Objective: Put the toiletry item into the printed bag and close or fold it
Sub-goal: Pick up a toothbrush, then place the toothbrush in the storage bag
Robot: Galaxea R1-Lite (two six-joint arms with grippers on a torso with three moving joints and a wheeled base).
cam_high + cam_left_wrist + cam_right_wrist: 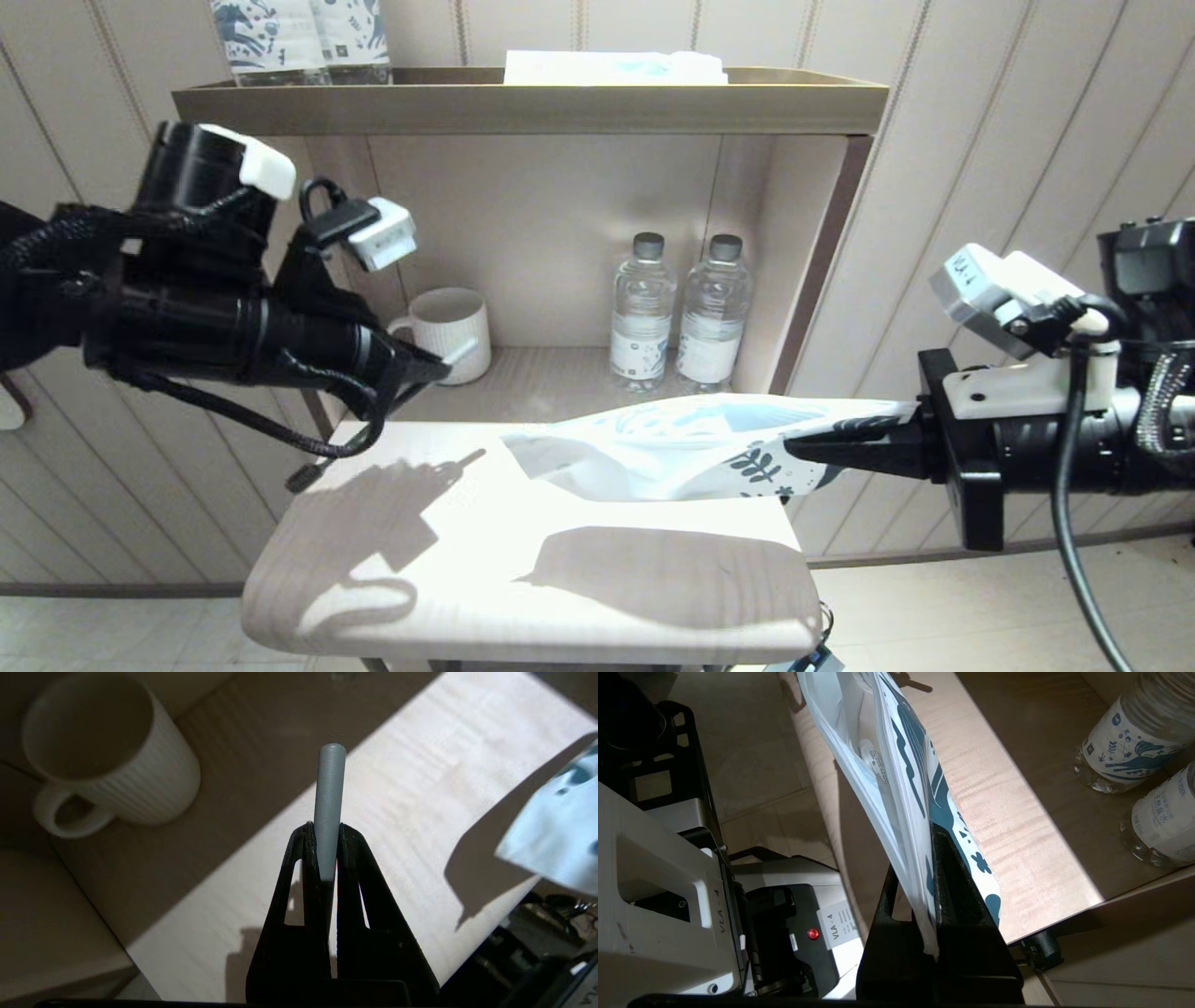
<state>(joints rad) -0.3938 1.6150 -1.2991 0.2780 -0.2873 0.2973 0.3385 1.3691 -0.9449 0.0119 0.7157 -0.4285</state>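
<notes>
Printed bag [672, 448]: soft white pouch with dark and light blue leaf-and-flower print, held roughly level above the pale wooden table, one end pinched, the open mouth facing up.
Toiletry item [329, 807]: slim grey tapered stick, clamped at its base, outside the bag.

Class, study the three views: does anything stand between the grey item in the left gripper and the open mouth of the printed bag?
Nothing visible does. The left gripper pinches the grey toiletry item near the mug; the right gripper holds the printed bag up, its mouth facing up. Only bare table lies between them.
</notes>
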